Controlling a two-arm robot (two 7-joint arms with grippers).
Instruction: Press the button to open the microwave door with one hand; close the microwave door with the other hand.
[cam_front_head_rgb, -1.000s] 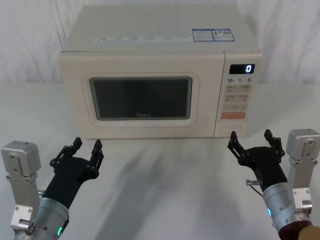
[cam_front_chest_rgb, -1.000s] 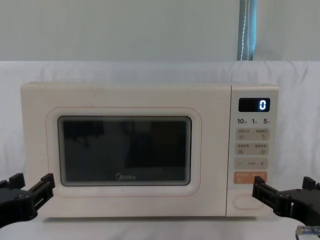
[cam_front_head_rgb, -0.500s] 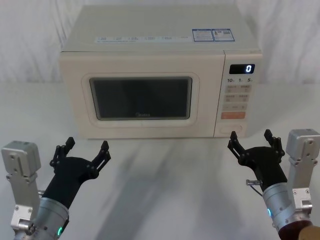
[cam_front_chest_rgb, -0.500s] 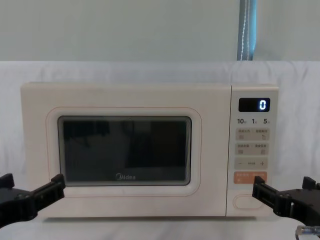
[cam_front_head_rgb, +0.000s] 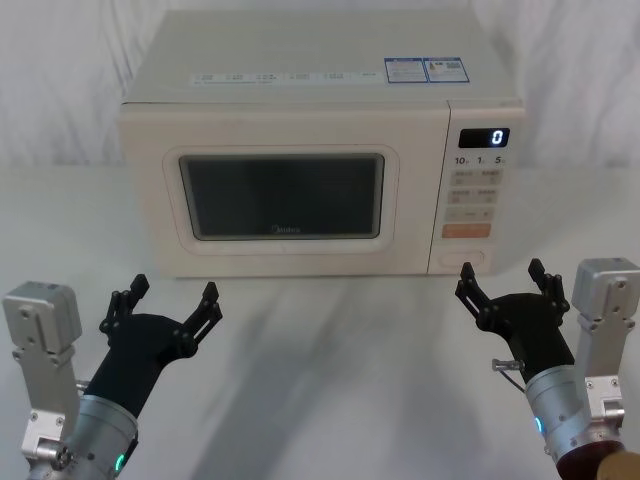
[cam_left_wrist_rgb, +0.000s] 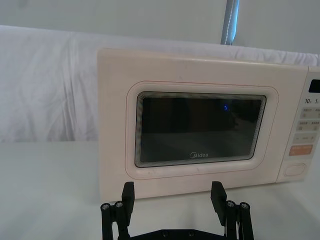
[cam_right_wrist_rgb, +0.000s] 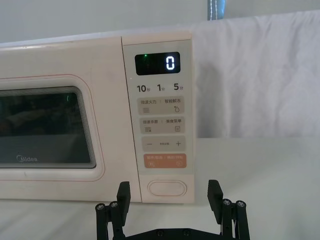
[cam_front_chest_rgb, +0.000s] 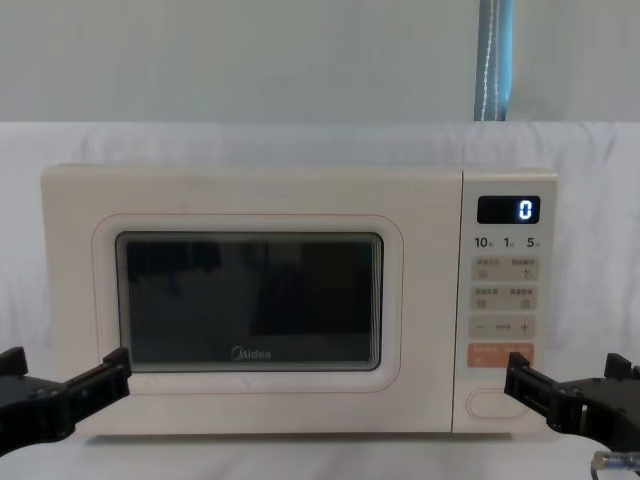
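Claws both hover spread open above the white table (cam_front_head_rgb: 330, 400), in front of the microwave (cam_front_head_rgb: 310, 90): left claw (cam_front_head_rgb: 165, 303) near its lower left corner, right claw (cam_front_head_rgb: 503, 283) just before the button (cam_right_wrist_rgb: 167, 188). Microwave door (cam_front_chest_rgb: 250, 300) sits shut; its display reads 0.

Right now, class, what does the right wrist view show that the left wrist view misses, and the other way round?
Right wrist alone: the lit display reading 0 and the right gripper, jaws open, in line with the button. Left wrist alone: the whole microwave door, shut, with its full window, and the open left gripper. Both: the Midea logo, the orange key, the white cloth backdrop.
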